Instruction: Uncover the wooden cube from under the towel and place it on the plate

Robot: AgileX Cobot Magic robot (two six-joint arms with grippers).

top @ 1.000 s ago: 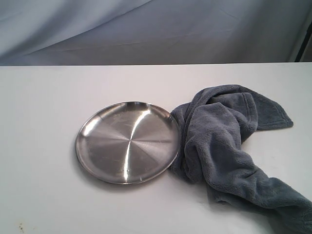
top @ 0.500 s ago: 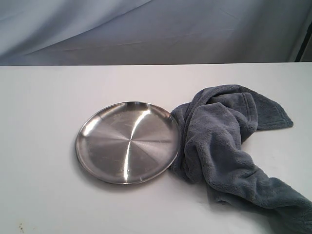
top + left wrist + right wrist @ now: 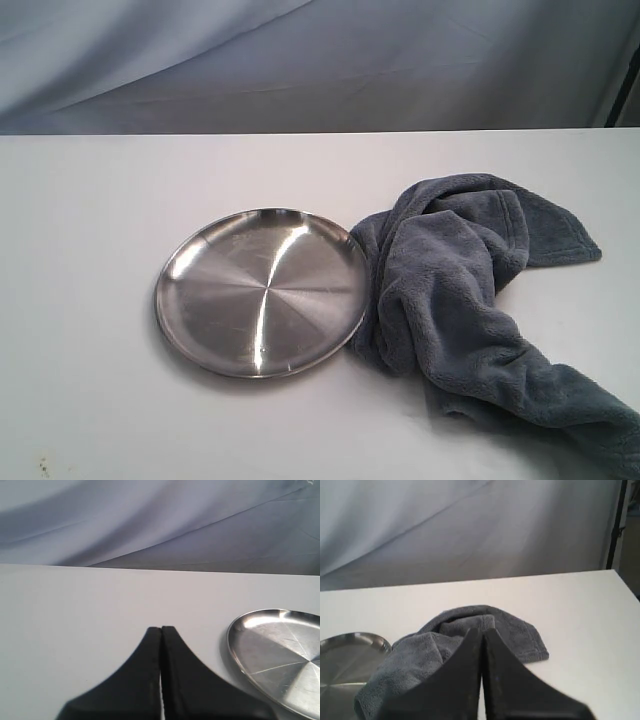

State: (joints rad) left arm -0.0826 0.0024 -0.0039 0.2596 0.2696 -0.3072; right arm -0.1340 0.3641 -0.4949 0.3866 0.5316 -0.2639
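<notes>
One plate [image 3: 262, 292] sits centre-left of the exterior frame on the table [image 3: 90, 190]. One towel [image 3: 450, 290], bunched up, runs from right of centre down to the lower right corner, its edge touching the plate's right rim. The cube is hidden (no view shows it). Two grippers: left gripper [image 3: 161, 630] and right gripper [image 3: 483, 630], both clenched, nothing between the fingers.

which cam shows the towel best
The exterior view: nearly all of the towel shows, bunched beside the plate. The right wrist view has it partly hidden behind the right gripper; the left wrist view shows none.
</notes>
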